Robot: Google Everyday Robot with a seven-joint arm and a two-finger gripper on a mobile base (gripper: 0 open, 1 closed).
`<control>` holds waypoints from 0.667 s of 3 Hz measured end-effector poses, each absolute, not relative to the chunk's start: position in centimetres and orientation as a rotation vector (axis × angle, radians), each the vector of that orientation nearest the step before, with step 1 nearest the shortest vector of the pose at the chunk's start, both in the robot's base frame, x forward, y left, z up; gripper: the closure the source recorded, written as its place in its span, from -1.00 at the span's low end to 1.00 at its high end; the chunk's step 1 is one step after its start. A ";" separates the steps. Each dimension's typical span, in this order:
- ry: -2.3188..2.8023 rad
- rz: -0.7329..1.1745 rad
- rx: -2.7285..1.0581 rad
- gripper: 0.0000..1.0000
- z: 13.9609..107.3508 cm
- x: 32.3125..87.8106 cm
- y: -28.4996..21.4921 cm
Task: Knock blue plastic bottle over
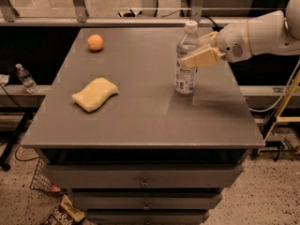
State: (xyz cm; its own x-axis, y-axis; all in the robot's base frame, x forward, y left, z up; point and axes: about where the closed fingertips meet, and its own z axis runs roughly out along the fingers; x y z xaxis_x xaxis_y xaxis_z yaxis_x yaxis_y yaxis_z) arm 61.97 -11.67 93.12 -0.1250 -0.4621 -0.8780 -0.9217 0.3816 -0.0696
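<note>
- Gripper (pixel 194 50) at upper part of blue plastic bottle (pixel 185 76), covering part of its shoulder.
- Bottle label print too small to read.
- Arm (pixel 262 32) cut off by right edge.
- 1 small bottle (pixel 26 78) far left: detail too small to tell.
- Snack bag (pixel 63 213) cut off by bottom edge.
- Wire basket (pixel 40 179) partly hidden behind table (pixel 140 121).

1 camera: high in front of the table (pixel 140 116), tilted down, mid-range; gripper (pixel 194 49) above the table's far-right part.
</note>
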 end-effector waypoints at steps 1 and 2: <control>1.771 0.596 -1.248 0.66 93.5 61.9 -11.8; 1.836 0.442 -1.347 1.00 93.9 61.7 -11.7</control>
